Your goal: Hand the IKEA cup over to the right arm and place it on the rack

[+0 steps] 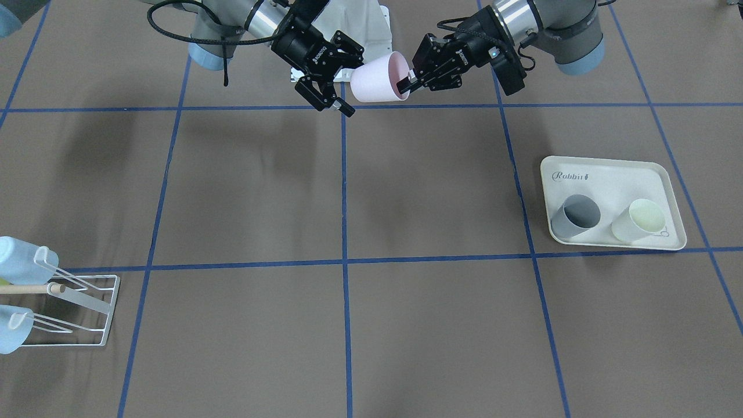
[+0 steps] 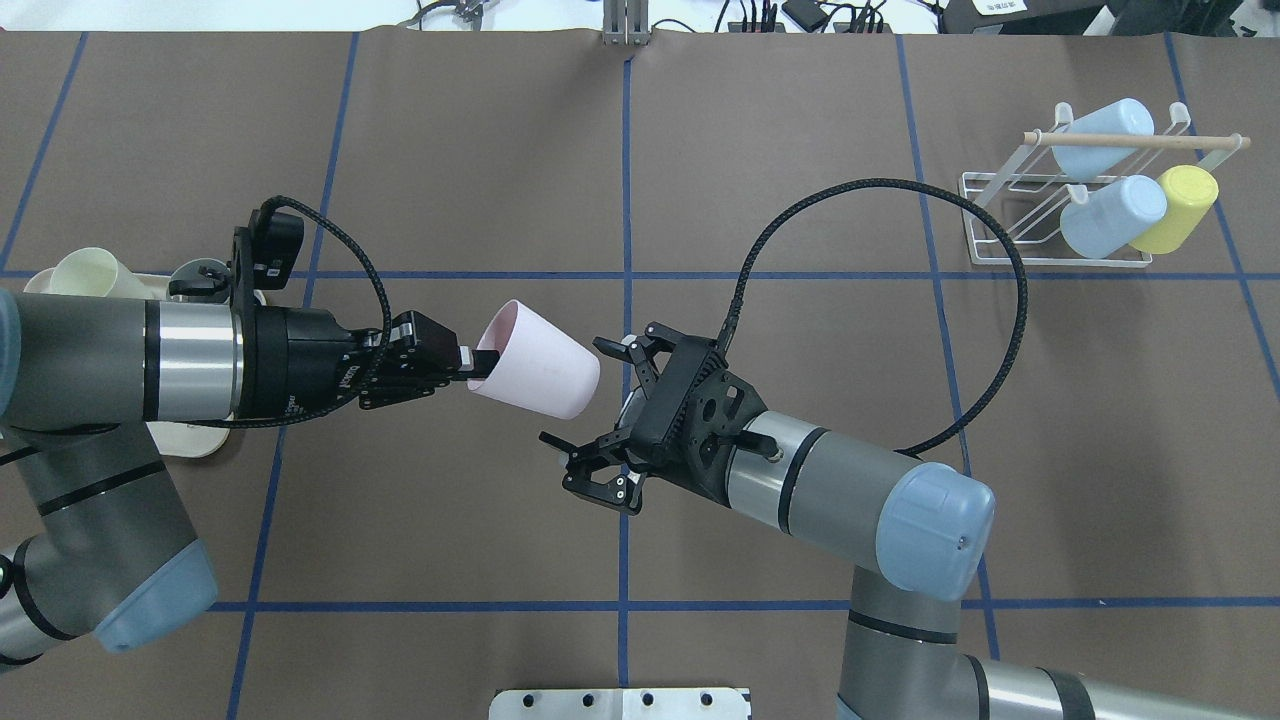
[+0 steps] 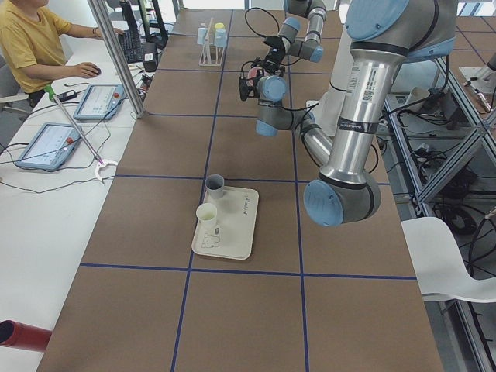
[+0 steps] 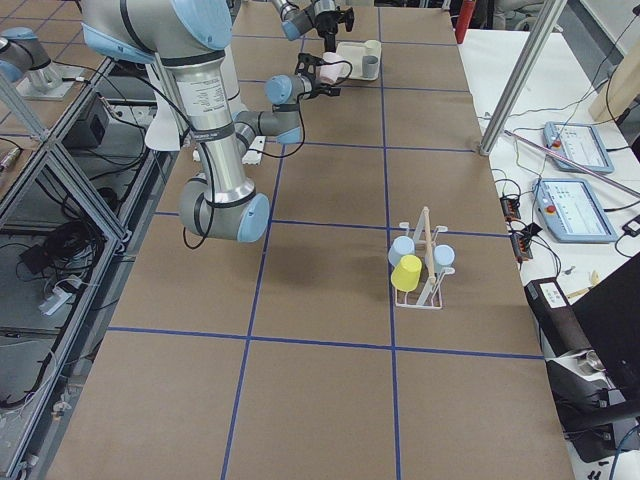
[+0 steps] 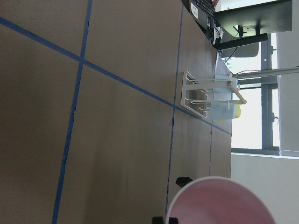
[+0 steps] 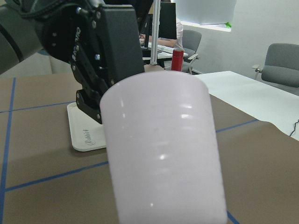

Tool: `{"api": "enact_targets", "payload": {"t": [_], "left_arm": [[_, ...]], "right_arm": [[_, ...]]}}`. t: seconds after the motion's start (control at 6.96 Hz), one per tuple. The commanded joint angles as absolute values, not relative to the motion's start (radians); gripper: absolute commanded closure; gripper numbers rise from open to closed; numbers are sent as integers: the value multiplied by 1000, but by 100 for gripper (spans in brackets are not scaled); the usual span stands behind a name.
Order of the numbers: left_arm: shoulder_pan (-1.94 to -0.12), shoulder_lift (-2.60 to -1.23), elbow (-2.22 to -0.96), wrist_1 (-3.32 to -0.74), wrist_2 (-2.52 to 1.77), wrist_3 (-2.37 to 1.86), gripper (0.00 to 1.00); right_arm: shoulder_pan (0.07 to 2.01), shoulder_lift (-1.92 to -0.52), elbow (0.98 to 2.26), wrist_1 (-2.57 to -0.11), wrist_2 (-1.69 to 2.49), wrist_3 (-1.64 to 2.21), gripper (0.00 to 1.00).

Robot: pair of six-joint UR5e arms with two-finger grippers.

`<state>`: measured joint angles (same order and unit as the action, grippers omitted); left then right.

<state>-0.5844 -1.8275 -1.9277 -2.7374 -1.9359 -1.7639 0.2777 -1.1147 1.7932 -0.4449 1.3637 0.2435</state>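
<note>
The pale pink IKEA cup (image 2: 535, 360) hangs on its side in mid-air above the table's centre line. My left gripper (image 2: 475, 362) is shut on its rim, one finger inside the mouth. My right gripper (image 2: 575, 392) is open, and its fingers straddle the cup's base end without visibly touching it. From the front, the cup (image 1: 377, 78) sits between the left gripper (image 1: 409, 81) and the right gripper (image 1: 347, 78). The cup (image 6: 163, 154) fills the right wrist view. The white wire rack (image 2: 1010, 215) with its wooden rod stands at the far right.
Two light-blue cups and a yellow cup (image 2: 1180, 205) hang on the rack. A cream rabbit-print tray (image 1: 609, 174) holds a grey cup (image 1: 574, 216) and a cream cup (image 1: 638, 220). A person sits at a side desk (image 3: 31, 46).
</note>
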Motion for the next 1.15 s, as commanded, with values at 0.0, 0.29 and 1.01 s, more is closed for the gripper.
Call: {"api": "enact_targets", "payload": {"t": [0.0, 0.29, 1.01], "left_arm": [[-571, -1828, -1921, -2734, -1933, -1761, 100], [-571, -1832, -1919, -2721, -1928, -1761, 100], [-560, -1847, -1905, -2721, -1927, -1761, 100]], "right_arm": [[278, -1114, 1793, -445, 1362, 235, 1], [278, -1114, 1793, -445, 1362, 235, 1], [276, -1111, 1793, -445, 1361, 235, 1]]}}
